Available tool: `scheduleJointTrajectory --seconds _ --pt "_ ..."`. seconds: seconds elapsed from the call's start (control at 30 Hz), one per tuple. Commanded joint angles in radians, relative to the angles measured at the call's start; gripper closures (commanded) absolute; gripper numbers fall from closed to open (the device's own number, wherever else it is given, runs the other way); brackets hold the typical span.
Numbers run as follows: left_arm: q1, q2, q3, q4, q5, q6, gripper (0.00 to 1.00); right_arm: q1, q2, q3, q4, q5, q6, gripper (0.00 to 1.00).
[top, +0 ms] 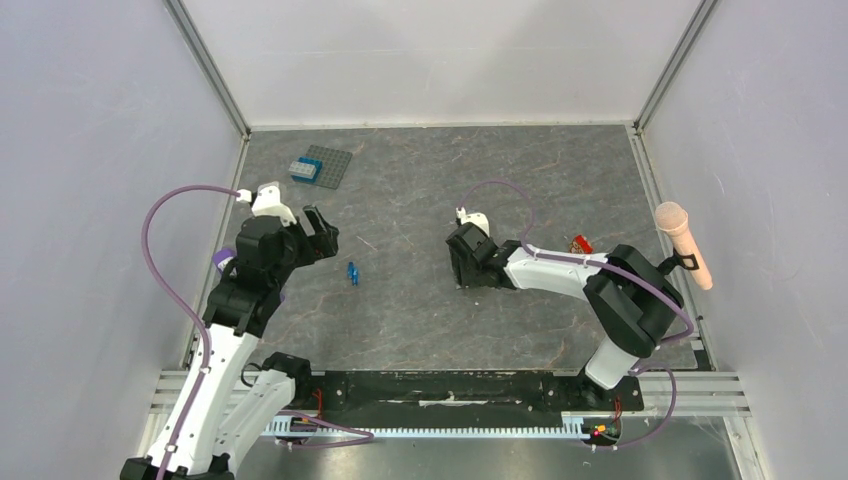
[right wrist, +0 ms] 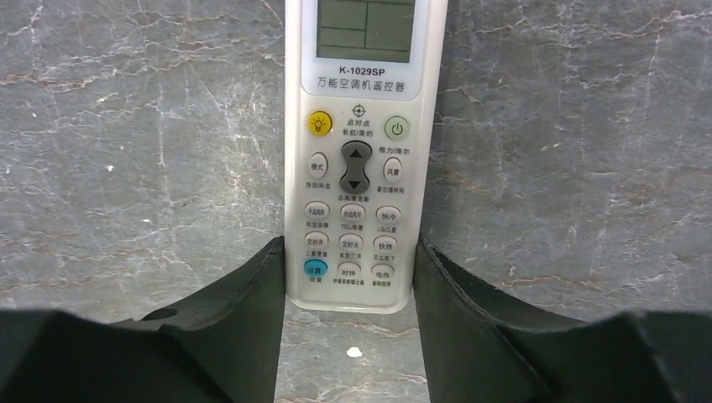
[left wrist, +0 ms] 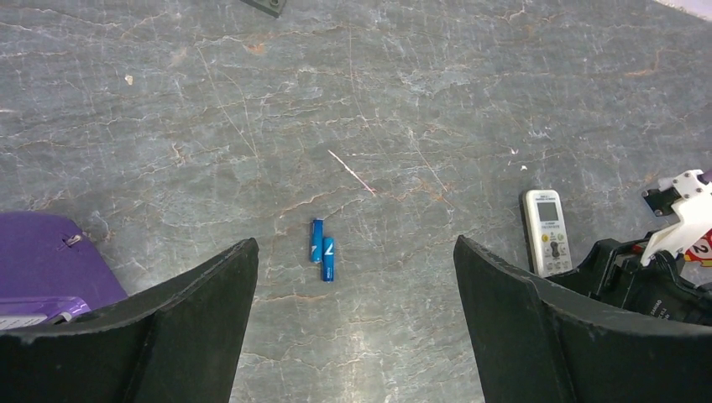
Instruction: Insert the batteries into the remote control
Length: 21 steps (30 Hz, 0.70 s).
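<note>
Two small blue batteries [top: 352,272] [left wrist: 322,248] lie side by side on the grey table. My left gripper [top: 322,236] [left wrist: 356,242] hovers open just left of them, with nothing between its fingers. The white remote control [right wrist: 361,151] [left wrist: 547,231] lies flat, buttons and display facing up. My right gripper [top: 462,262] [right wrist: 348,243] is down over its button end, one black finger pressed against each long side. In the top view that gripper hides the remote.
At the back left lies a grey studded plate [top: 328,166] carrying a blue brick [top: 304,170]. A small red-and-white object [top: 580,243] sits behind the right arm. A pink microphone [top: 683,243] lies by the right wall. A purple object [left wrist: 42,260] is beside the left gripper.
</note>
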Motion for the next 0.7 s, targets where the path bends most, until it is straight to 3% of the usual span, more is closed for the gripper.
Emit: scheduleJointTrajectory --seconds 0.0,0.1,0.27,0.4,0.67 --pt "0.007 -0.018 0.009 0.032 0.016 0.018 0.09 -0.004 0.001 0.008 0.038 -0.045 -0.009 0.71" --pt "0.007 -0.032 0.007 0.068 0.19 0.037 0.09 -0.006 -0.06 -0.003 0.095 -0.148 -0.044 0.74" --pt "0.007 -0.063 -0.029 0.191 0.524 0.017 0.09 -0.007 -0.177 0.014 0.22 -0.531 -0.089 0.77" --pt "0.007 -0.073 -0.029 0.246 0.584 -0.068 0.1 -0.007 -0.259 0.025 0.359 -0.765 -0.017 0.77" --pt "0.007 -0.093 0.045 0.372 0.655 -0.315 0.1 -0.007 -0.318 0.035 0.676 -0.963 0.266 0.76"
